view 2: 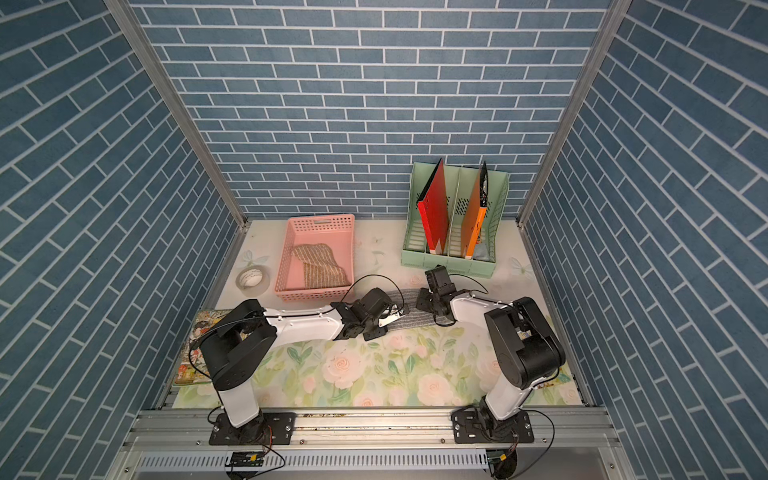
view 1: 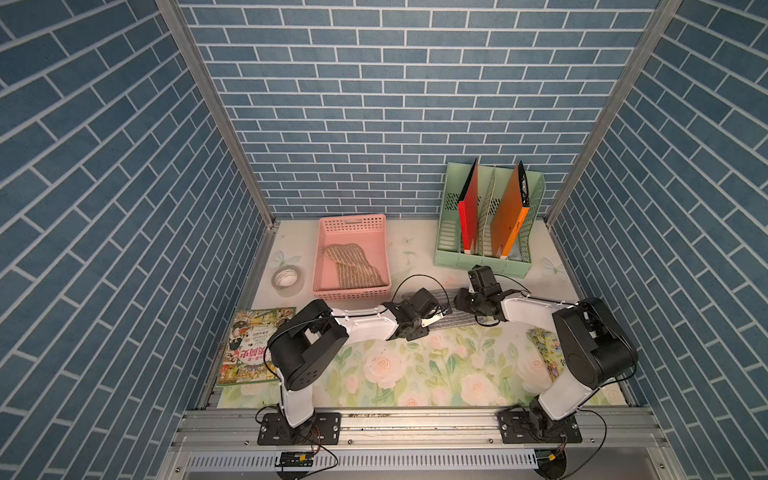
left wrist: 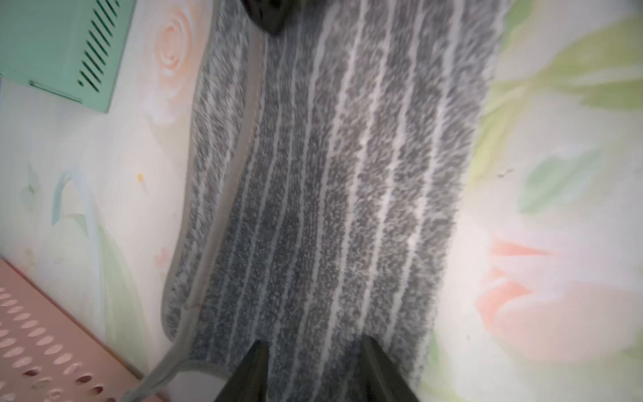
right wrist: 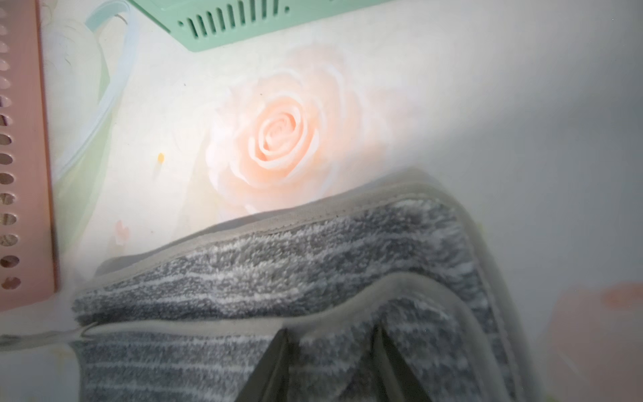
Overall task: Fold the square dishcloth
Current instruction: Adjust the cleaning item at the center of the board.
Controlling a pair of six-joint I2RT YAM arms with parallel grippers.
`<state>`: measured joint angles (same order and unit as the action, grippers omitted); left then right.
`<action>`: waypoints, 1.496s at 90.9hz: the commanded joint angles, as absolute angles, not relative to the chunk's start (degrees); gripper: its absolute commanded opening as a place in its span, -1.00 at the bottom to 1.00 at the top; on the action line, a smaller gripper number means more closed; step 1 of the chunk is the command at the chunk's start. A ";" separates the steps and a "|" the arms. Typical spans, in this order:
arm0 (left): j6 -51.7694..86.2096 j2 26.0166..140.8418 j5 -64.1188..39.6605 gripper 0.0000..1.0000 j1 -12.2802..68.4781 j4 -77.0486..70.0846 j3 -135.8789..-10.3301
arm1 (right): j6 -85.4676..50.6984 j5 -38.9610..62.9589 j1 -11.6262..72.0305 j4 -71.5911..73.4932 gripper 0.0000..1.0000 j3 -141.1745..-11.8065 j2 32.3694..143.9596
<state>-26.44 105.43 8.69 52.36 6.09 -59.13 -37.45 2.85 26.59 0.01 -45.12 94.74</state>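
Note:
The square dishcloth is grey with pale stripes. It lies doubled over on the flowered table, between my two wrists. My left gripper stands low over the cloth's left end, jaws apart, with flat cloth between the fingers. My right gripper is near the middle of the back edge, jaws also apart. Its fingertips rest on the upper layer, whose hem humps up between them. The lower layer sticks out beyond the hem.
A pink basket holding a brown striped cloth stands behind the left wrist. A tape roll lies to its left. A green file holder with red and orange folders stands back right. Books lie at the left and right.

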 commanded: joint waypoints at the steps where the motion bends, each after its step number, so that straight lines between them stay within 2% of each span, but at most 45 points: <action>1: -26.37 105.71 11.37 -0.05 51.95 3.43 -58.62 | -37.22 0.44 26.19 -6.69 -0.18 -41.33 92.44; 25: -32.12 108.81 17.44 -0.04 51.04 0.96 -56.72 | -39.07 -0.18 28.97 -7.25 -0.18 -33.17 87.14; 39: -33.10 109.84 18.70 -0.05 48.70 0.28 -60.48 | -43.26 -1.53 35.52 -7.91 -0.17 -28.91 82.90; 50: -34.65 110.35 20.29 0.06 48.25 -1.45 -63.24 | -46.73 -2.38 40.01 -9.61 -0.17 -27.54 78.89; 68: -34.72 112.07 20.64 0.09 48.24 -3.38 -67.56 | -51.12 -1.55 49.37 -11.32 -0.15 -29.62 75.71; 79: -32.20 108.13 14.13 0.10 48.24 2.26 -67.54 | -48.97 -3.41 48.41 -15.65 -0.09 -32.59 73.20; 92: -29.90 100.95 6.99 0.12 48.09 7.63 -63.01 | -45.48 -2.25 41.94 -17.48 -0.02 -33.95 69.36; 106: -26.96 97.20 2.47 0.11 48.16 10.00 -58.28 | -43.54 -1.61 38.29 -17.05 -0.02 -32.07 70.98; 121: -25.13 99.86 4.95 0.11 48.25 9.30 -58.25 | -44.03 -0.50 38.38 -14.36 -0.15 -29.11 74.69; 136: -25.23 103.75 8.23 0.09 48.25 6.23 -59.87 | -46.29 -0.89 40.35 -15.50 -0.28 -26.90 71.31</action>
<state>-26.30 101.32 5.87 48.27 7.42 -58.59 -45.06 -1.10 39.00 -12.78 -29.39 73.03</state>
